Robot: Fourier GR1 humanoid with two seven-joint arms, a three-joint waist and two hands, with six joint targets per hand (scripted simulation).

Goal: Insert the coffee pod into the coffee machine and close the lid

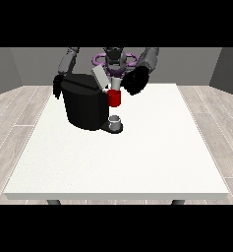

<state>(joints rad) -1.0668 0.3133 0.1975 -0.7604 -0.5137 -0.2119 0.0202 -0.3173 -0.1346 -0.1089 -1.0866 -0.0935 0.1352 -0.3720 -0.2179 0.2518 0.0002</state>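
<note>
The black coffee machine (84,106) stands on the table's far left part. Its grey lid (99,77) is tilted up and open. A red pod holder (114,99) sticks out at the machine's front right, above a small grey cup (115,120). The pale coffee pod (114,85) is upright just above the red holder. The hand at the view's right (134,80) hovers just right of the pod, at about its height; whether it touches the pod is hidden. The hand at the view's left (57,86) hangs behind the machine's left edge, fingers pointing down.
The white table (118,162) stretches wide towards the camera and to the right of the machine. The robot's torso (115,60) is right behind the machine, and the cup's dark base (111,129) juts out from the machine's foot.
</note>
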